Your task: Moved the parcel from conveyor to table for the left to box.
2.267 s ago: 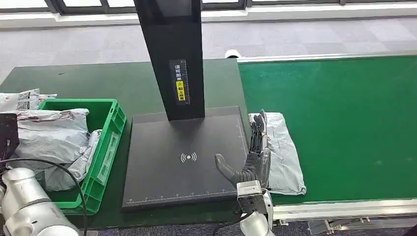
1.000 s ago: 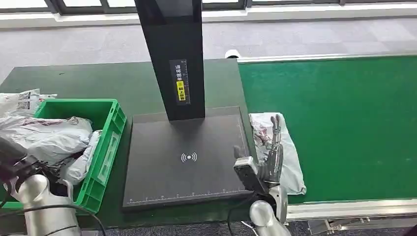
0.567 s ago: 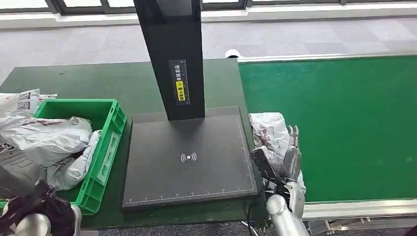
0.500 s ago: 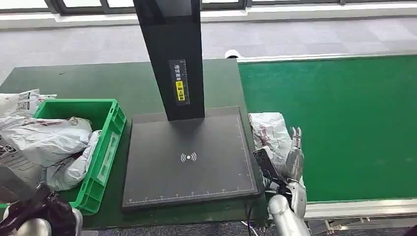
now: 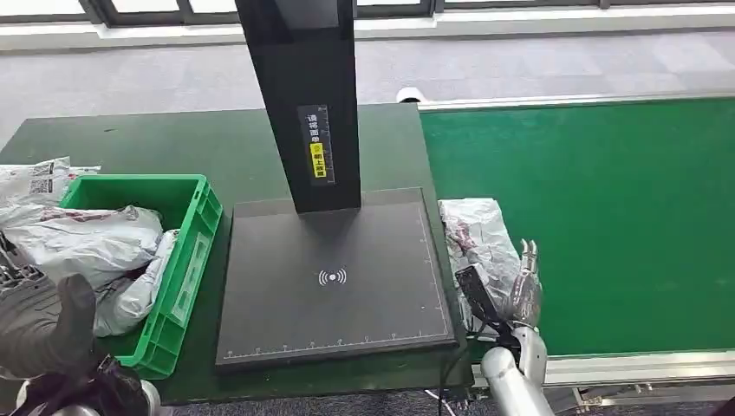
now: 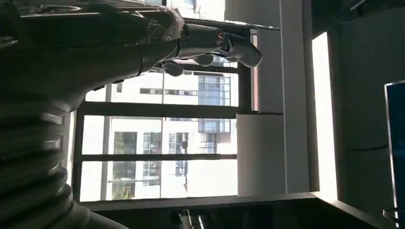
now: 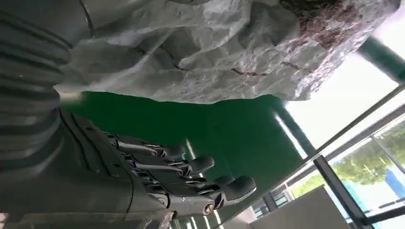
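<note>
The grey plastic parcel (image 5: 477, 236) lies crumpled on the green conveyor belt (image 5: 607, 217), at its left edge next to the scanner plate. My right hand (image 5: 521, 290) stands at the parcel's near right side, fingers straight and pointing away from me. In the right wrist view the parcel (image 7: 215, 52) bulges beside the palm, while the fingers (image 7: 191, 179) stretch out over the belt, apart from it. My left hand (image 5: 42, 325) hovers low at the near left, in front of the bin. Its fingers (image 6: 215, 43) are extended and hold nothing.
A green bin (image 5: 192, 227) with several grey parcels sits on the dark table (image 5: 173, 147). More parcels (image 5: 35, 178) lie behind it. The black scanner plate (image 5: 334, 277) and its tall column (image 5: 303, 95) stand between bin and belt.
My right hand has slid from the parcel's left side across to its right side, and the parcel has bunched up. My left hand has risen into view at the near left.
</note>
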Controlling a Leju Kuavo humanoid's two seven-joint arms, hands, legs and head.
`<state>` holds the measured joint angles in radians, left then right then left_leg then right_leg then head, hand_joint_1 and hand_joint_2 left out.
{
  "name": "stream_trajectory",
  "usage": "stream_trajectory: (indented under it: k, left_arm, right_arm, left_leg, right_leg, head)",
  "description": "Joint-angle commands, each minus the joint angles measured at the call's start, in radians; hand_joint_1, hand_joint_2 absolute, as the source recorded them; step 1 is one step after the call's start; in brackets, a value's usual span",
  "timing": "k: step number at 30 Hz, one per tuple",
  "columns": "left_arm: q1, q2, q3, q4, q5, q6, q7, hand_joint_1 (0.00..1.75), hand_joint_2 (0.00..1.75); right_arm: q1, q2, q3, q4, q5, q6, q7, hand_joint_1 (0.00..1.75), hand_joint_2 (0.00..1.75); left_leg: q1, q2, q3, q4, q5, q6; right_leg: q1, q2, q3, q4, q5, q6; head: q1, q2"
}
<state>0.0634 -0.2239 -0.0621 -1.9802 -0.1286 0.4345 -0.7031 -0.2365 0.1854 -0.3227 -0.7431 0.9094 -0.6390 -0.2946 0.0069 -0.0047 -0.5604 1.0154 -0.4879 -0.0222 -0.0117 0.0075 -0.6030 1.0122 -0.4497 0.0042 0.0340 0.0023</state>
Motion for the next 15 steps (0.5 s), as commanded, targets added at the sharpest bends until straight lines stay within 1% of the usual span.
stream_trajectory:
  k: [1,4,6,11,14,15]
  left_arm:
    - [-0.001,0.054,-0.076,0.029,0.004,0.006,0.005,0.00,1.75]
    - [-0.012,0.052,-0.072,0.048,0.011,-0.002,0.005,0.00,1.75]
    - [-0.023,0.048,-0.067,0.058,0.014,-0.007,0.005,0.00,1.75]
    - [-0.033,0.047,-0.070,0.060,0.001,-0.006,0.005,0.00,1.75]
    - [-0.029,0.050,-0.070,0.055,-0.002,0.000,0.005,0.00,1.75]
    - [-0.026,0.053,-0.072,0.052,-0.002,0.001,0.005,0.00,1.75]
  right_arm:
    - [-0.043,-0.017,-0.096,0.090,0.008,-0.009,0.022,0.00,1.75]
    - [-0.034,-0.017,-0.112,0.083,0.013,-0.011,0.038,0.00,1.75]
    - [-0.031,-0.017,-0.122,0.080,0.013,0.008,0.046,0.00,1.75]
    - [-0.051,-0.032,-0.137,0.150,0.027,0.172,0.065,0.00,1.75]
    - [-0.059,-0.034,-0.134,0.181,0.041,0.196,0.075,0.00,1.75]
    - [-0.062,-0.032,-0.140,0.190,0.028,0.223,0.063,0.00,1.75]
  left_leg:
    - [-0.001,0.000,0.003,-0.003,0.000,0.001]
    - [-0.001,-0.001,0.002,-0.002,0.000,0.001]
    - [0.000,-0.001,0.003,-0.003,0.001,0.001]
    - [0.000,-0.001,0.003,-0.003,0.001,0.001]
    - [0.000,-0.001,0.003,-0.002,0.001,0.001]
    - [0.000,-0.001,0.004,-0.003,0.001,0.001]
  right_leg:
    - [0.000,-0.001,0.003,-0.002,0.000,0.000]
    - [-0.001,-0.002,0.002,-0.002,0.000,0.000]
    - [0.000,-0.002,0.004,-0.003,0.000,0.000]
    - [0.000,-0.002,0.004,-0.003,0.000,0.000]
    - [0.000,-0.002,0.003,-0.002,0.000,0.000]
    - [0.000,-0.002,0.004,-0.003,0.001,0.000]
  head:
    - [0.000,0.000]
    - [0.000,0.000]
    - [0.000,0.000]
    - [0.000,0.000]
    - [0.000,0.000]
    - [0.000,0.000]
